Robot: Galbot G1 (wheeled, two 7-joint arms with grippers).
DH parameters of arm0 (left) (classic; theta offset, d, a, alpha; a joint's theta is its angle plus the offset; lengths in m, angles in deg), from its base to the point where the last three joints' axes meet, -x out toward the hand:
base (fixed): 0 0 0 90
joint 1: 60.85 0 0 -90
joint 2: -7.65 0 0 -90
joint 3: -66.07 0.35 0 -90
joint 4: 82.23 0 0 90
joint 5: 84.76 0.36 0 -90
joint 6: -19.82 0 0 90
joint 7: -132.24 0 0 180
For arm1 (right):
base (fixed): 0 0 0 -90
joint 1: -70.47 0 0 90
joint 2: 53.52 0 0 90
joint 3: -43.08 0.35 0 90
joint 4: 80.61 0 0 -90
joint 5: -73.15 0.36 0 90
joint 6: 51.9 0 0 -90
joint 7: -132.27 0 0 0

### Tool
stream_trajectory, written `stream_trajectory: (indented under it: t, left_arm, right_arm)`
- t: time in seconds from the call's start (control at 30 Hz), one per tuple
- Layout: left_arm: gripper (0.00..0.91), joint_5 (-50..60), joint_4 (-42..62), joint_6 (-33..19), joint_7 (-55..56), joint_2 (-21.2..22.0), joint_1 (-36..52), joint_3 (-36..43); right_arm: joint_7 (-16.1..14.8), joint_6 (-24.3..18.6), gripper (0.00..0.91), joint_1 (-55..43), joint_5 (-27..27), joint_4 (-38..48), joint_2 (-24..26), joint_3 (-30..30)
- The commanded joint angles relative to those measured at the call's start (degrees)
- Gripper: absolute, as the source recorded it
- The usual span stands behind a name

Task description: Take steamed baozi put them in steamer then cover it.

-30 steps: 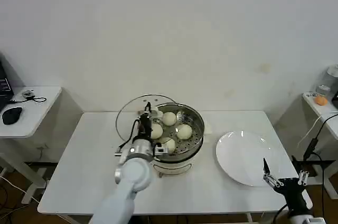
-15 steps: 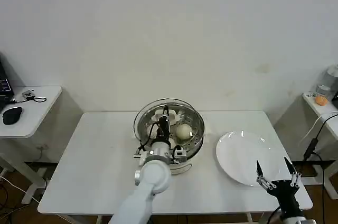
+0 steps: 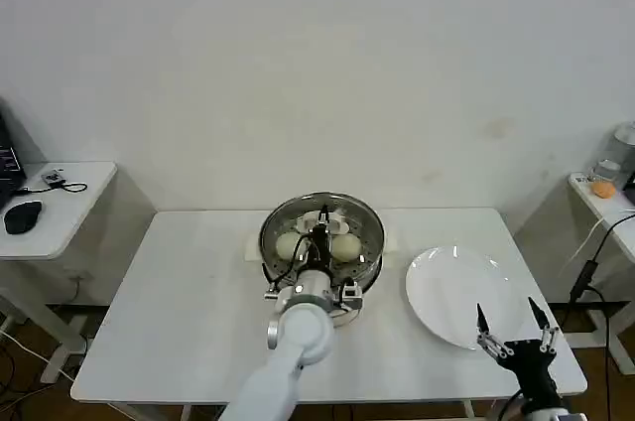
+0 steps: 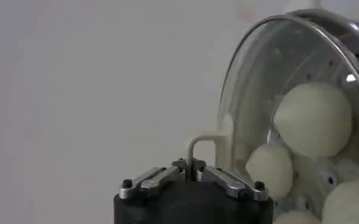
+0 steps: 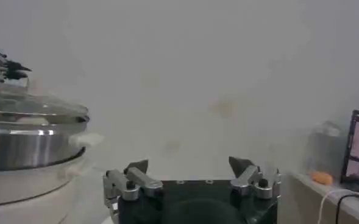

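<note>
The shiny steamer (image 3: 372, 254) stands mid-table on its white base. The clear glass cover (image 3: 349, 214) lies across its top, and my left gripper (image 3: 322, 232) is shut on the cover's central handle. Four cream baozi (image 3: 288, 244) (image 3: 344, 245) show through the glass. In the left wrist view the fingers (image 4: 228, 181) pinch the thin handle bracket at the gripper (image 4: 190, 163), with the cover (image 4: 270, 73) and baozi (image 4: 313, 119) beyond. My right gripper (image 3: 506, 310) hangs open over the table's front right corner. The right wrist view shows that gripper (image 5: 191, 165) holding nothing, with the covered steamer (image 5: 27, 143) far off.
A flat white plate (image 3: 451, 282) lies right of the steamer, just behind my right gripper. A side table with a mouse (image 3: 22, 217) stands at the left, and another with an orange object (image 3: 602, 188) at the right. The table's left half is bare.
My left gripper carried the cover from the steamer's left side rightwards and over its top. The right gripper shifted slightly left near the plate's front edge.
</note>
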Motion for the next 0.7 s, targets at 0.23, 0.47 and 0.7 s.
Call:
stream_trajectory:
  t: [0.23,0.47,0.7]
  left_arm:
    - [0.0,0.7,1.0,-0.2,0.2,0.3,-0.3,-0.2]
    - [0.907,0.5,1.1,-0.8,0.5,0.9,-0.7,-0.2]
    - [0.907,-0.1,-0.7,-0.7,0.2,0.0,-1.4,-0.3]
  right_arm:
    - [0.0,-0.3,0.907,0.1,-0.4,0.2,-0.3,-0.5]
    - [-0.2,-0.2,0.907,0.2,-0.7,0.2,-0.4,-0.9]
    - [-0.2,-0.3,0.907,0.1,-0.8,0.5,-0.3,-1.1]
